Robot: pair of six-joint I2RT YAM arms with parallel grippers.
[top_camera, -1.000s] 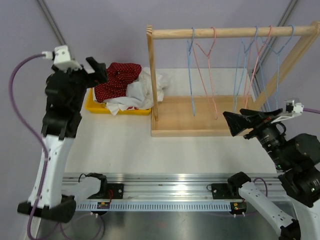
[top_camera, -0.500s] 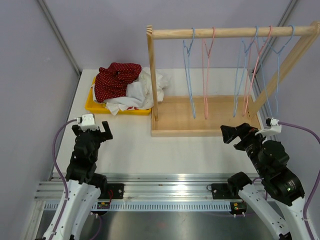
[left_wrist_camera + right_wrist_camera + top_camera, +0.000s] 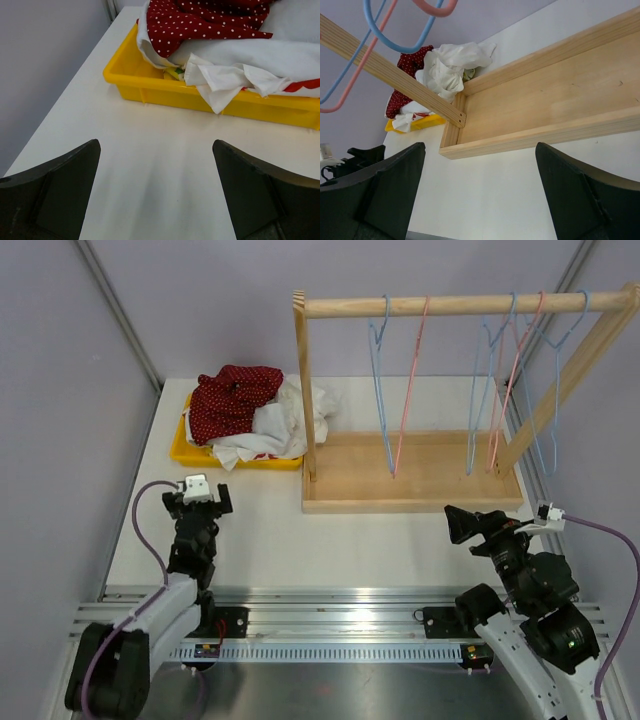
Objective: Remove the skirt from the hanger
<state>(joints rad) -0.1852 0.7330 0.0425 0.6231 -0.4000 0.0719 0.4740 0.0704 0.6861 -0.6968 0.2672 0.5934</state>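
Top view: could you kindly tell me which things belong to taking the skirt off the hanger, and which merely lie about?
Job: bare hangers, wooden rack, red dotted garment (possibly the skirt), left gripper and right gripper, both open.
Lying about: yellow tray, white cloth.

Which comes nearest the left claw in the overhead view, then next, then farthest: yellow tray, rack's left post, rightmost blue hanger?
From the left claw:
1. Yellow tray, just ahead of it, left of the rack.
2. Rack's left post, ahead and to the right.
3. Rightmost blue hanger, far right on the rail.
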